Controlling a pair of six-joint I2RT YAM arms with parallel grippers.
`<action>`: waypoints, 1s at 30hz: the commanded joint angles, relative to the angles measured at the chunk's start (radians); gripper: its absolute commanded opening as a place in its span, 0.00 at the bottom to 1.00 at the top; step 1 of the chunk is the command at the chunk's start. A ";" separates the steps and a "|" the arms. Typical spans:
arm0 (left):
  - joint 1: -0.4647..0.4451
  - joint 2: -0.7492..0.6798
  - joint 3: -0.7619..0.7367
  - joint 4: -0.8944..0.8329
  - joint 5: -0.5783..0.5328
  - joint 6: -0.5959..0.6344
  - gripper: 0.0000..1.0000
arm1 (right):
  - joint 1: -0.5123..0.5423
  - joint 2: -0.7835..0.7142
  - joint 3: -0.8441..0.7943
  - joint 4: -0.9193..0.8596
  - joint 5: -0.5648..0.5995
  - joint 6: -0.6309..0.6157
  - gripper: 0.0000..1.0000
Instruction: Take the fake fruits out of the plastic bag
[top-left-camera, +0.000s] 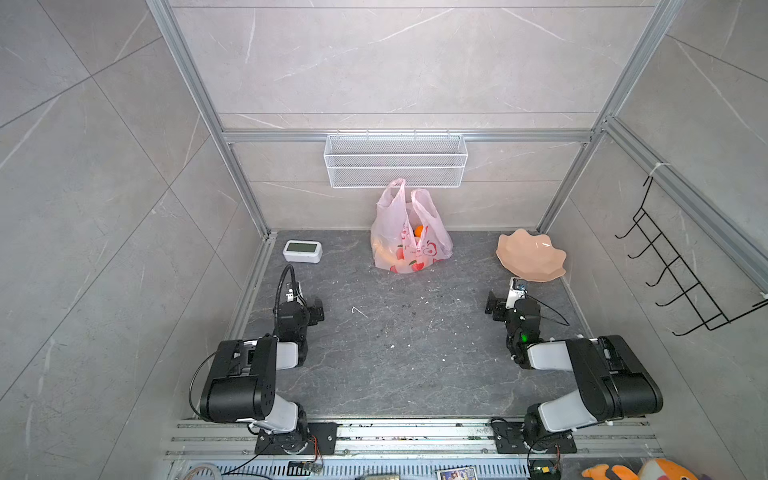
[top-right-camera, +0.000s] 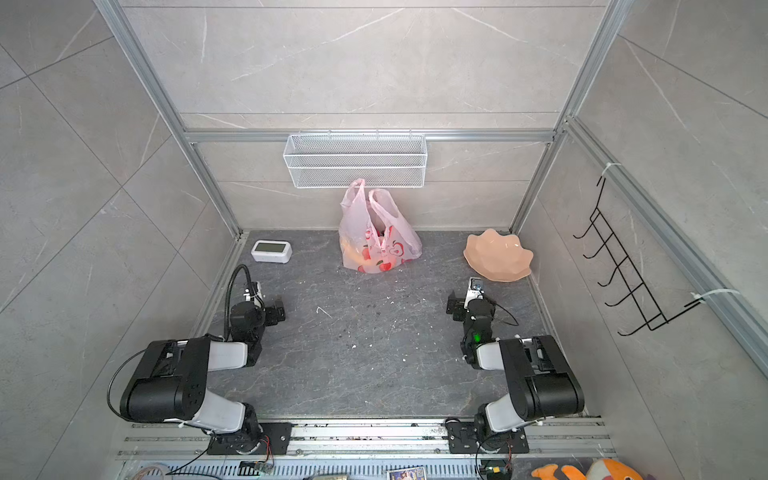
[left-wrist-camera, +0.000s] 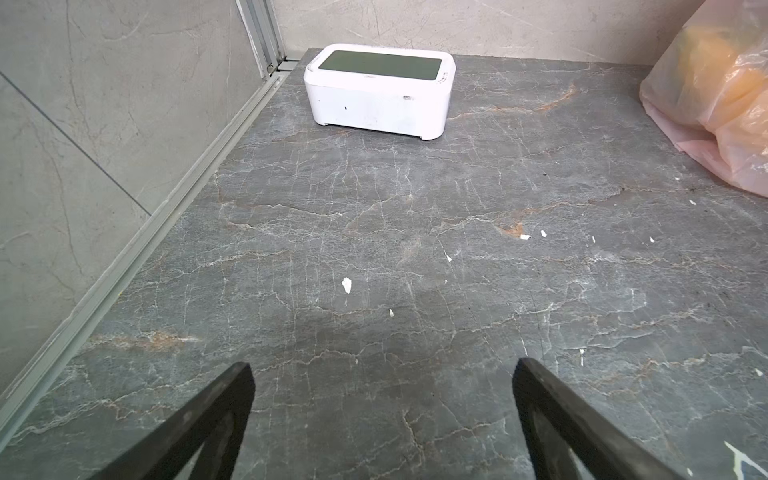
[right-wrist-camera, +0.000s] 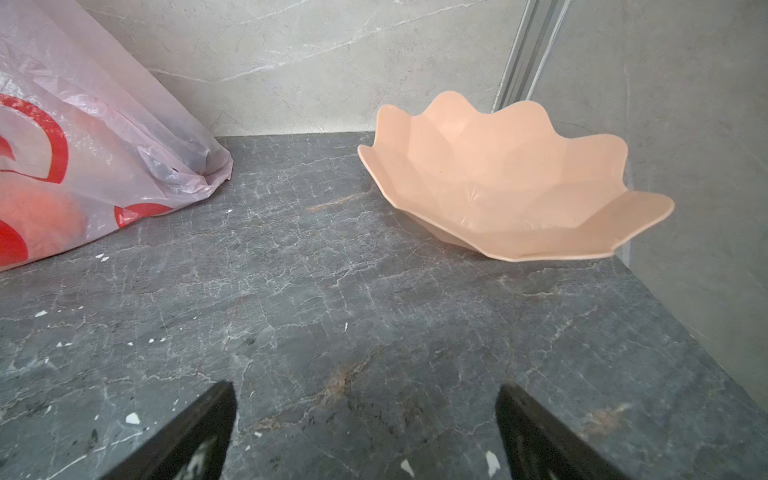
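Grey tiled walls (top-left-camera: 374, 62), dark veined floor (top-left-camera: 395, 353), white mesh basket (top-left-camera: 395, 170), black hook rack (top-left-camera: 681, 272).

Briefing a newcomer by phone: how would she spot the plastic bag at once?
Find the wire basket on the back wall. Below it on the table stands the plastic bag. Unlike the rigid peach dish and white box flanking it, it is translucent pink with handles.

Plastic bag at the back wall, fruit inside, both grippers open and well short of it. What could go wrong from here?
The plastic bag is thin and unheld: pulling the orange at its mouth may drag or tip it. Its loop handles crowd the opening, so film may get pinched instead of fruit. The wire basket hangs just above; a reach from above could hit it.
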 joint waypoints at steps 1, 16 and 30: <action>0.004 -0.004 0.021 0.015 0.013 -0.005 1.00 | -0.003 0.000 0.014 -0.011 -0.012 0.015 1.00; 0.004 -0.005 0.022 0.016 0.013 -0.005 1.00 | -0.003 0.000 0.014 -0.009 -0.012 0.016 1.00; -0.062 -0.242 -0.056 -0.059 -0.021 0.037 1.00 | 0.015 -0.096 -0.038 0.007 -0.053 -0.030 1.00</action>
